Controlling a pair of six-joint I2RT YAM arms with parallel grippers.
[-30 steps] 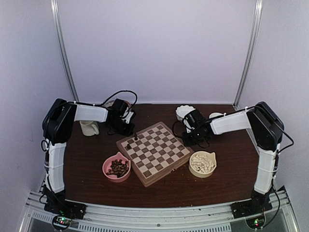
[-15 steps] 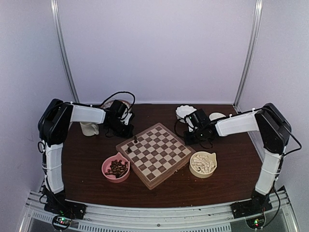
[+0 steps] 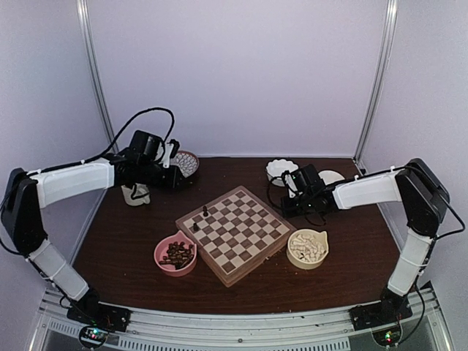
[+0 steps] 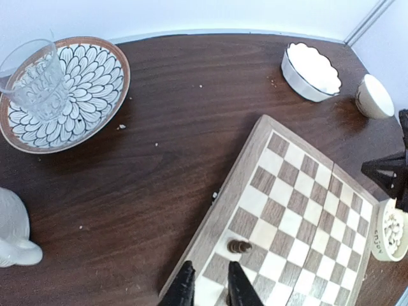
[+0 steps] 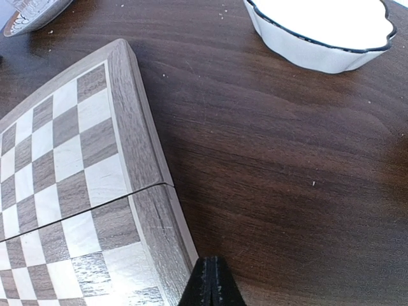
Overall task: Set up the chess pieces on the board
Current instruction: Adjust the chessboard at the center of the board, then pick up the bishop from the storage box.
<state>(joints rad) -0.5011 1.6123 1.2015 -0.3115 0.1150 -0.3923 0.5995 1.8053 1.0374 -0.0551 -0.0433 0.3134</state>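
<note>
Hovering at the bottom edge of the left wrist view, the left gripper (image 4: 209, 290) has its fingers slightly parted with nothing between them. A dark piece (image 4: 240, 246) sits on the board (image 4: 299, 191) just above the fingertips, near the board's left border. The right gripper (image 5: 211, 284), bottom centre of the right wrist view, is pressed closed and empty, just beside the board's edge. In the top view the board lies mid-frame. A pink bowl (image 3: 162, 256) of brown pieces (image 3: 178, 253) is at its lower left, and a cream bowl (image 3: 319, 256) of white pieces (image 3: 306, 246) at its right.
</note>
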